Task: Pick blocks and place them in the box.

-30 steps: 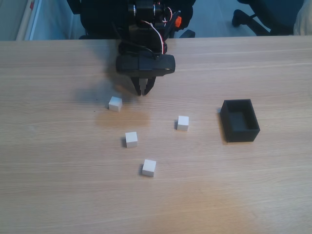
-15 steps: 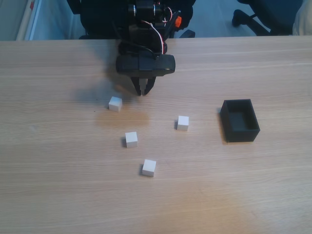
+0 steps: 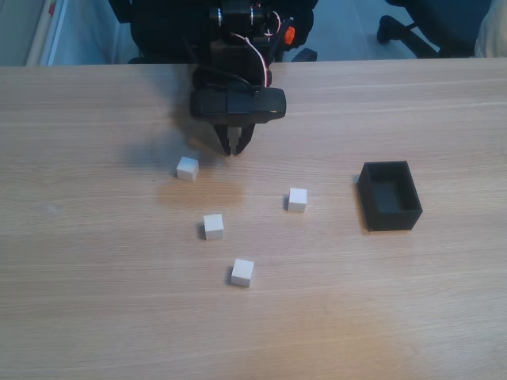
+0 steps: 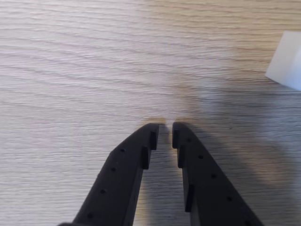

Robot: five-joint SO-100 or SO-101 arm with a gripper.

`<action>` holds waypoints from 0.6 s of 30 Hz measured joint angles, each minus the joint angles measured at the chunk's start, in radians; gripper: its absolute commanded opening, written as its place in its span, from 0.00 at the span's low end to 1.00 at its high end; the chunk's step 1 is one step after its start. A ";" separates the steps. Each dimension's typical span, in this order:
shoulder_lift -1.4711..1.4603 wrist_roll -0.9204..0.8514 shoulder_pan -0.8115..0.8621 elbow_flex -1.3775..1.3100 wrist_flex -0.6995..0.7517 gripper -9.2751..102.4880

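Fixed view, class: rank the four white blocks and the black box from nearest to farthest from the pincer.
Measured from the pincer:
1. Block at its left
2. Block at lower right and middle block: too close to call
3. Lowest block
4. Box, far right

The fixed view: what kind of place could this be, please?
Probably an office or lab desk. A light wood-grain table carries the arm, its end effector, four white blocks and a black box; beyond the far edge stands an office chair base.
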 measured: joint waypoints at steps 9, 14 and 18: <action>-0.094 0.086 -0.021 -0.132 0.008 0.14; -0.227 0.114 -0.003 -0.275 0.040 0.16; -0.325 0.117 0.064 -0.359 0.049 0.17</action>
